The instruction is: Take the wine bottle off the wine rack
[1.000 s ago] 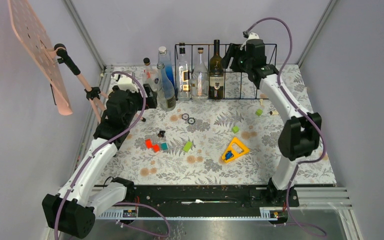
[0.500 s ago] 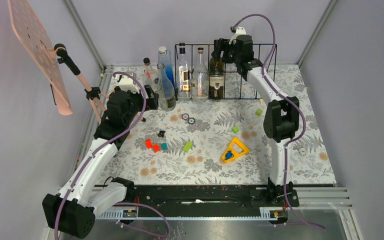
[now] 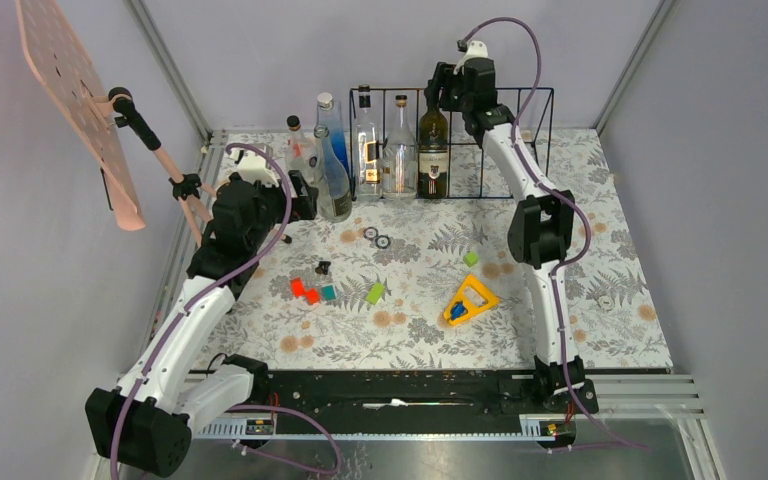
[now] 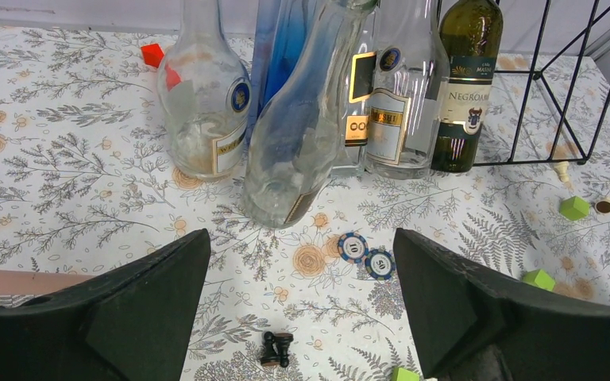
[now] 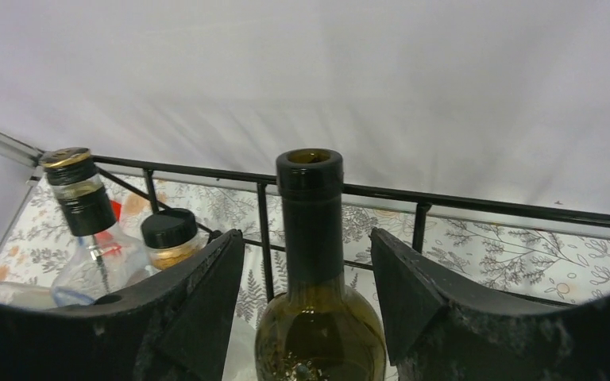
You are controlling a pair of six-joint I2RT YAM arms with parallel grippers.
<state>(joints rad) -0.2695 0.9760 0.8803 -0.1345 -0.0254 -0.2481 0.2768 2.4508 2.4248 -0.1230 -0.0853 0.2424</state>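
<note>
Plainly, the wine bottle (image 5: 310,214) stands upright in the wine rack (image 5: 461,200), in the third bay from the rack's left end, at the far edge of the table (image 3: 560,300). Its long axis is vertical, and its neck rises above the rack's top rail.

We see the right gripper (image 5: 306,238) level with that neck, one black finger on each side of it. The jaws stand apart, with a gap showing on both sides, so nothing is gripped yet. The right arm is by far the nearer. The left gripper (image 4: 302,238) hangs high over the table, well apart from the rack, its jaws spread wide and empty.

The bottle is smooth dark green glass: a round, narrow neck, a raised lip at the uncorked mouth, shoulders swelling below, and a paper label on the body. The rack is thin black wire. Clear glass bottles (image 3: 399,150) fill the two bays to its left.

We judge that the lift must go straight up, and that the lip would check any slip.
</note>
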